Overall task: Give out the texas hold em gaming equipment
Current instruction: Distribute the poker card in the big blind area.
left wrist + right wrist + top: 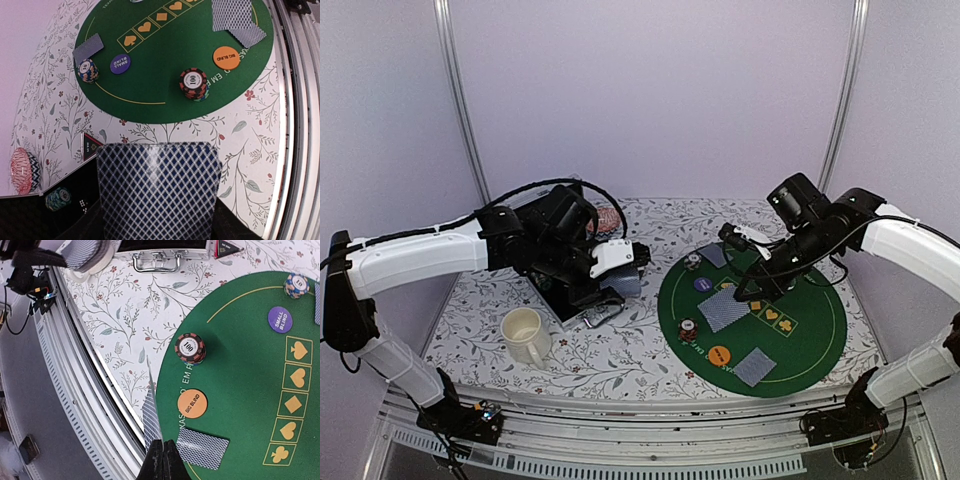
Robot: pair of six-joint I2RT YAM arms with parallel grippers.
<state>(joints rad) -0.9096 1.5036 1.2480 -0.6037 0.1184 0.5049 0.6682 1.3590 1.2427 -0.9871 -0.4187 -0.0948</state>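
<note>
My left gripper [620, 272] is shut on a deck of blue-backed playing cards [157, 192], held left of the round green mat [820, 330]; the deck hides its fingers. My right gripper [163, 444] is shut on a single card [151, 410], seen edge-on above the mat's near side. One card [202, 447] lies beside the orange Big Blind disc [192, 403], and another [88, 48] lies at the far side. A dark chip stack [190, 348], a pale chip stack [297, 285] and the purple Small Blind disc [280, 319] sit on the mat. A black-red triangle marker [90, 145] lies by the case.
An open black case [570, 300] with a metal handle [156, 260] sits under the left arm, with chips [57, 197] inside. A cream mug [525, 333] stands near the front. A pink striped round object [21, 170] lies behind the case. The table's metal front rail [85, 390] is close.
</note>
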